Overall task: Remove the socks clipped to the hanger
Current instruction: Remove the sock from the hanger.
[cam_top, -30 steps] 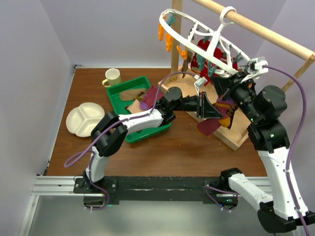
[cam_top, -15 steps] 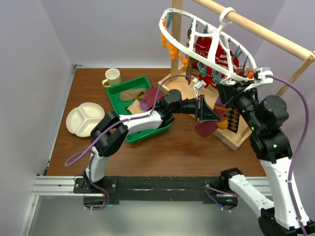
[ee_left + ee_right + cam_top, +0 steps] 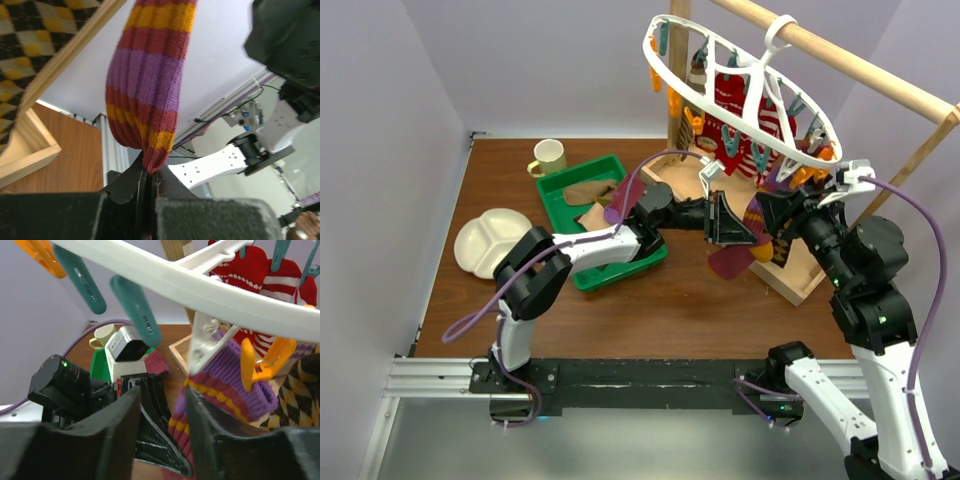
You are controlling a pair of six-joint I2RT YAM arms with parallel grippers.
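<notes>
We are pinching the purple-maroon-orange striped knit sock (image 3: 145,85) by its middle in the left gripper (image 3: 149,175), its upper part running up toward the spread right gripper (image 3: 162,395).

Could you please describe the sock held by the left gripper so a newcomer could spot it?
Find the white plastic oval hanger on the wooden rail. From an orange clip under its rim hangs a sock, its middle pinched by the left gripper. It alone is banded purple, maroon and orange; neighbours are argyle or red.

The left fingers (image 3: 125,189) pinch the middle of a hanging striped sock (image 3: 145,85), purple, maroon and orange.
</notes>
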